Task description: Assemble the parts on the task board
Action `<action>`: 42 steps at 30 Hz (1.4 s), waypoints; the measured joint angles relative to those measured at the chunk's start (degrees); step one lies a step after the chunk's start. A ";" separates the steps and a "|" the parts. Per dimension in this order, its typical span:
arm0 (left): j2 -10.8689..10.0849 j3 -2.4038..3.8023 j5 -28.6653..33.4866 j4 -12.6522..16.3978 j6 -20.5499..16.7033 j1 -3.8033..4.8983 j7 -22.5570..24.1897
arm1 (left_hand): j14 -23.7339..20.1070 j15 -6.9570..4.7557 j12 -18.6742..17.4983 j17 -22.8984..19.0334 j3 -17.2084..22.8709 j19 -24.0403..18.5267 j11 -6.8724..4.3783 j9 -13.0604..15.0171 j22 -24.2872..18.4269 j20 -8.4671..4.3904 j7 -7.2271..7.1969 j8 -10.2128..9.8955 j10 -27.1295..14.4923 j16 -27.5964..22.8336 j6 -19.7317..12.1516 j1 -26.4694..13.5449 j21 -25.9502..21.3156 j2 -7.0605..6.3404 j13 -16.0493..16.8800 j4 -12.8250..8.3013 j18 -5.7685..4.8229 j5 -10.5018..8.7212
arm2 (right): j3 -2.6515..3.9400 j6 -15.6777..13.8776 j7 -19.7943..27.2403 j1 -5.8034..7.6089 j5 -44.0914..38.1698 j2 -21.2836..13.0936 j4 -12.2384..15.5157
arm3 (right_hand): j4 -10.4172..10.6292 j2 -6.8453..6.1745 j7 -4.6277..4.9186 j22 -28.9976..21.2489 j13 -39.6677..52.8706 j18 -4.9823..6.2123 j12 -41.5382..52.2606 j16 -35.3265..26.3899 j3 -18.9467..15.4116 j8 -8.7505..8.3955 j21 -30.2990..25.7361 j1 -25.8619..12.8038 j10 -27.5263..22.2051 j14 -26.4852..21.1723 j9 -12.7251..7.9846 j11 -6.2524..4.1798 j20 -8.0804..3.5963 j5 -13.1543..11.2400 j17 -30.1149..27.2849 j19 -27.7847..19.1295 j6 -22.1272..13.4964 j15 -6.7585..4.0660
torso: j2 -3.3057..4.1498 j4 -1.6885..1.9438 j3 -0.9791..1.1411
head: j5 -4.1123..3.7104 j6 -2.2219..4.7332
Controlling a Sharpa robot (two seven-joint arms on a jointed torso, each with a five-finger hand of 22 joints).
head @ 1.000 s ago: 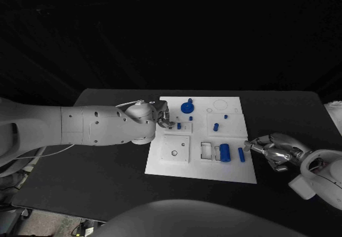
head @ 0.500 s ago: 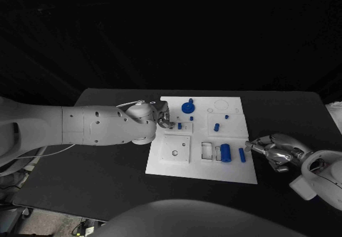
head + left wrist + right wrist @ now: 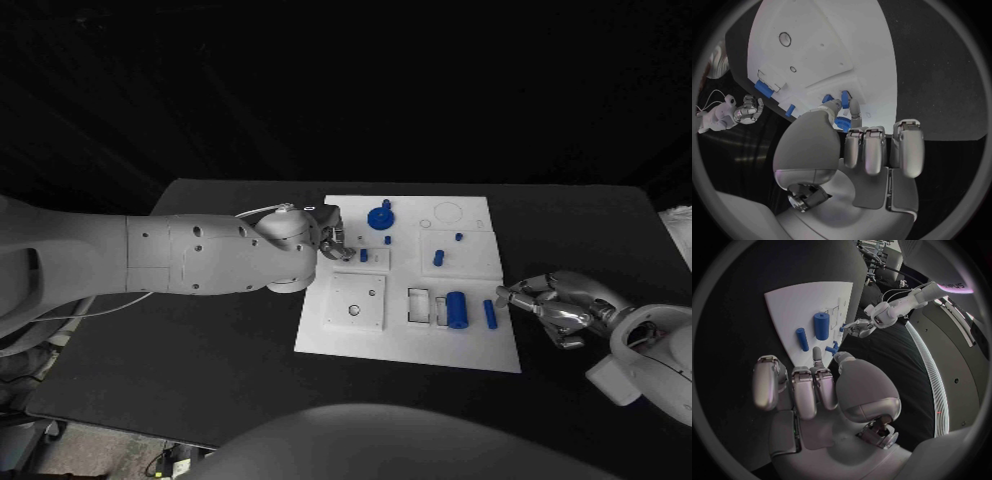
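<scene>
Left hand [image 3: 326, 240] pinching small blue peg [image 3: 842, 121] over task board [image 3: 469, 350] far-left socket | right hand [image 3: 558, 306] empty, near-right edge | keep peg upright, lower slowly.

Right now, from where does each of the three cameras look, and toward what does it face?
Head view: from the robot's head, looking down at the black table and the task board; both arms come in, left hand, right hand.
Left wrist view: behind the left hand, facing the task board.
Right wrist view: behind the right hand, facing across the task board toward the left hand.
Shared: all three views show the board and its blue parts.
</scene>
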 measured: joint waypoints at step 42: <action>-0.57 0.00 0.03 0.45 0.06 -0.15 0.00 | 0.01 0.41 0.00 0.03 -10.39 0.00 0.40 -0.83 0.03 0.41 0.40 -1.12 0.00 0.00 0.40 -4.34 -0.76 1.09 0.00 0.02 0.00 7.06 | -0.01 0.01 0.02 -0.07 -0.03 -0.05 0.00 | -0.16 -0.23 0.00 0.00 0.00 0.00 0.00 0.00 0.16 0.00 -0.22 0.23 0.00 0.00 -0.06 0.00 0.00 0.22 -0.02 0.00 0.00 0.00 | -0.01 0.01 -0.01 | -0.02 0.00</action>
